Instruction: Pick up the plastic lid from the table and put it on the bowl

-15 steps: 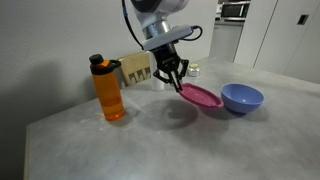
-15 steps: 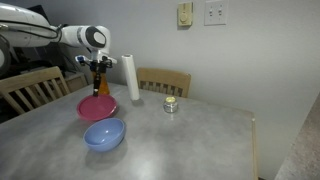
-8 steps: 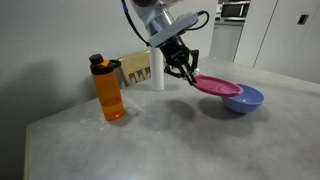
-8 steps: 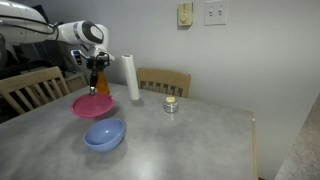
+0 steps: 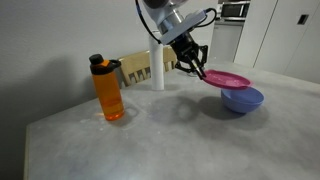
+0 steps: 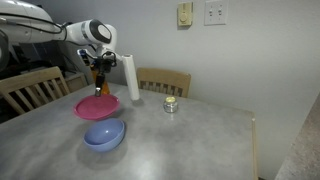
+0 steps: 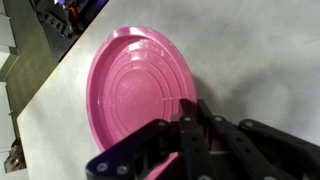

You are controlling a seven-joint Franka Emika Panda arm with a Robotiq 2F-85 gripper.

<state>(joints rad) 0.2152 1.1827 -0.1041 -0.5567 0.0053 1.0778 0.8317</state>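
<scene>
My gripper [image 5: 197, 68] is shut on the rim of the magenta-pink plastic lid [image 5: 226, 79] and holds it level in the air. The lid hangs just above the periwinkle-blue bowl [image 5: 242, 100], overlapping its far side; it does not rest on it. In an exterior view the lid [image 6: 97, 106] floats above and behind the bowl [image 6: 104, 134]. In the wrist view the lid [image 7: 135, 95] fills the left-centre part of the frame, pinched at its edge by my gripper [image 7: 190, 112]; the bowl is hidden there. The grey stone-like table [image 5: 170, 140] lies below.
An orange bottle with a black cap [image 5: 108, 88] stands on the table. A white roll [image 6: 131, 77] and a small metal tin [image 6: 171, 104] stand near the wall side. Wooden chairs [image 6: 163, 82] stand behind the table.
My gripper has lifted the lid off the table and carried it sideways toward the bowl; it now hangs over the bowl's edge, higher than before.
</scene>
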